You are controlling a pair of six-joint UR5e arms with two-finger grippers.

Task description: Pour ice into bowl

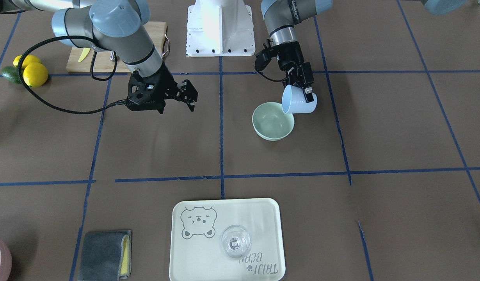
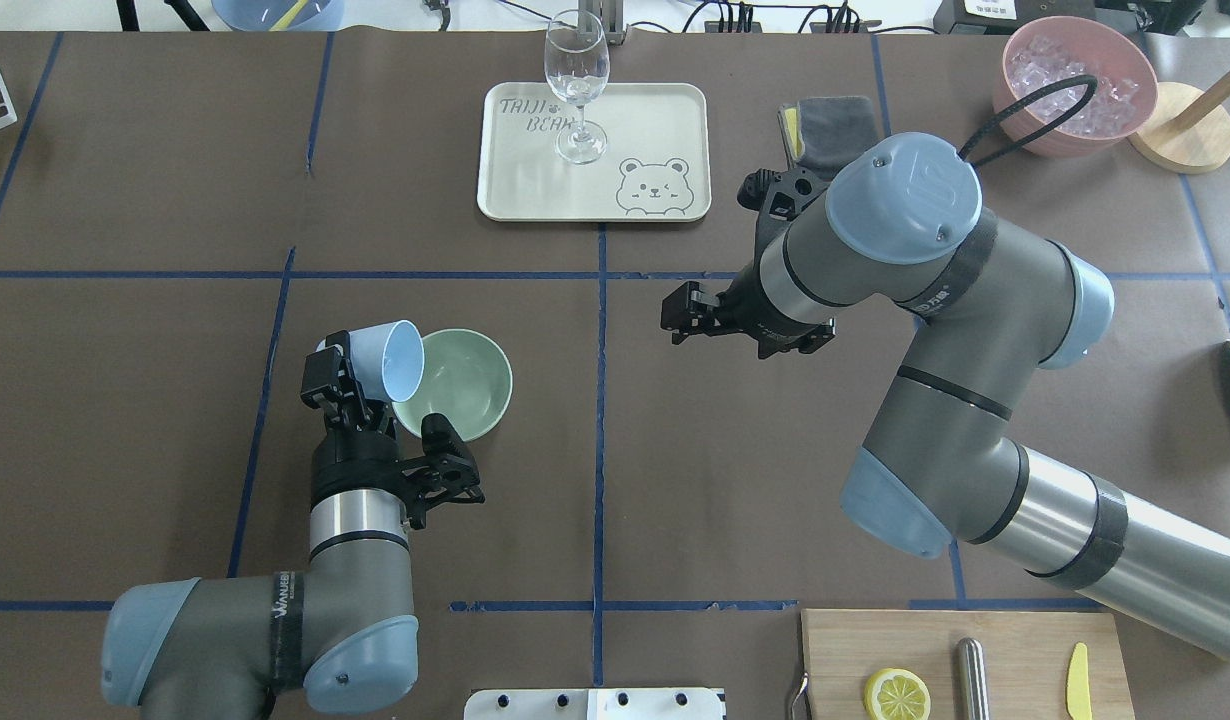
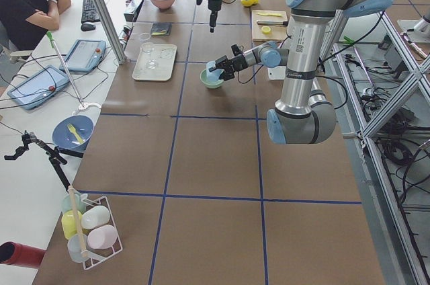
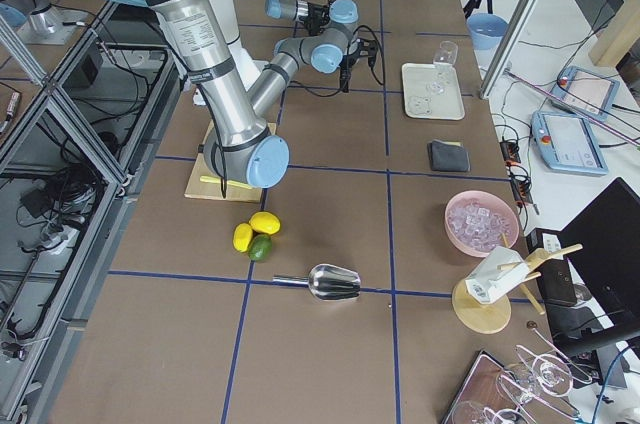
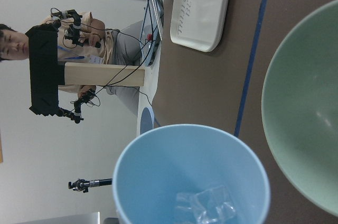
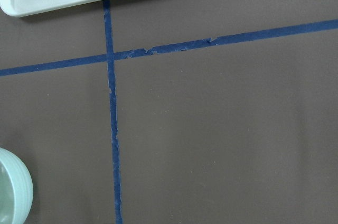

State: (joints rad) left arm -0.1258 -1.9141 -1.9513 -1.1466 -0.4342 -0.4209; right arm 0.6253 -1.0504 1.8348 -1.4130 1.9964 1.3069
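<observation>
My left gripper (image 2: pixel 345 380) is shut on the light blue cup (image 2: pixel 387 358) and holds it tilted on its side, its mouth over the left rim of the mint-green bowl (image 2: pixel 460 385). The left wrist view shows a few clear ice cubes (image 5: pixel 207 209) lying inside the cup (image 5: pixel 190 176), with the bowl (image 5: pixel 306 129) beside it. The bowl (image 1: pixel 273 121) looks empty. My right gripper (image 2: pixel 670 318) is open and empty, hovering above the table to the right of the bowl.
A pale tray (image 2: pixel 535 190) with a wine glass (image 2: pixel 576 90) stands at the far middle. A grey cloth (image 2: pixel 825 120) and a pink bowl of ice (image 2: pixel 1075 80) are far right. A cutting board (image 2: pixel 1015 640) with a lemon slice (image 2: pixel 896 694) lies near right.
</observation>
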